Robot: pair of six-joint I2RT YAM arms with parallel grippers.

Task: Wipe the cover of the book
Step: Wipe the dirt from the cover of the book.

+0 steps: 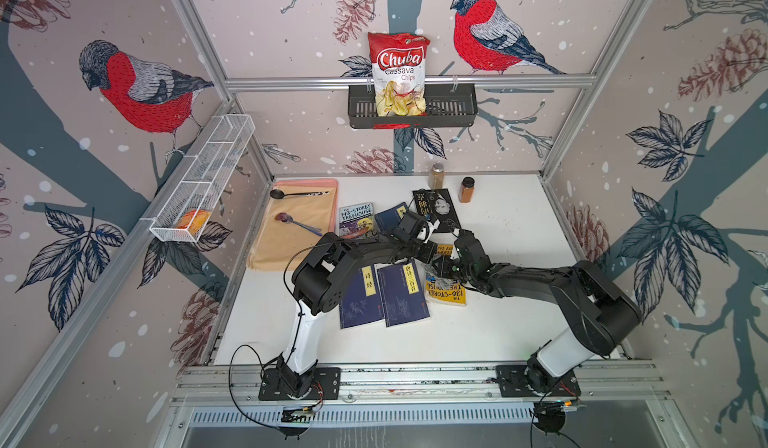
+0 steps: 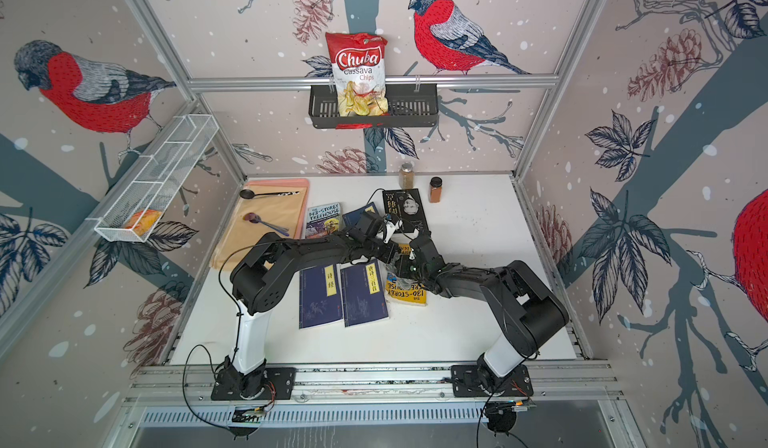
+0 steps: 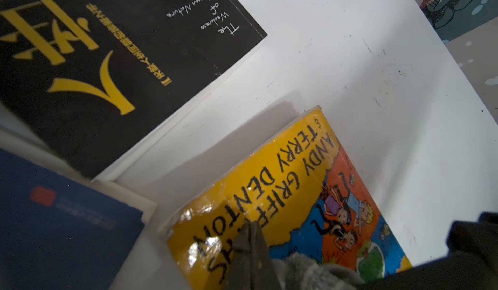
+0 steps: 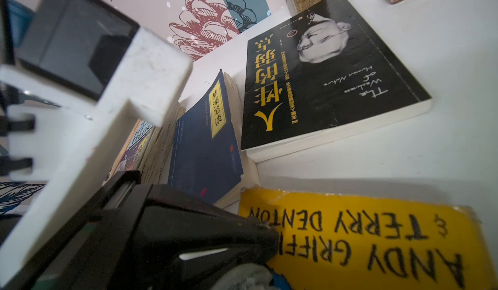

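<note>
The book [image 1: 448, 295] [image 2: 409, 295] has a glossy yellow cover and lies flat mid-table, near the right arm. My left gripper [image 3: 252, 230] [image 1: 432, 254] is shut, and its fingertips rest on the cover's black lettering [image 4: 377, 237]. A grey cloth [image 3: 304, 271] [image 4: 242, 278] sits bunched on the cover just beside those tips. My right gripper [image 1: 442, 270] [image 2: 401, 268] hangs right over the cloth, shut on it. Its fingertips are hidden in the wrist views. The book's middle is covered by both grippers in both top views.
Two navy books [image 1: 384, 296] lie just left of the yellow one. A black book [image 1: 438, 211], a small navy book [image 1: 390, 217] and a Treehouse book [image 1: 355, 219] lie behind. Two spice jars [image 1: 466, 190] stand at the back, and a mat with spoons [image 1: 299, 225] is at the left.
</note>
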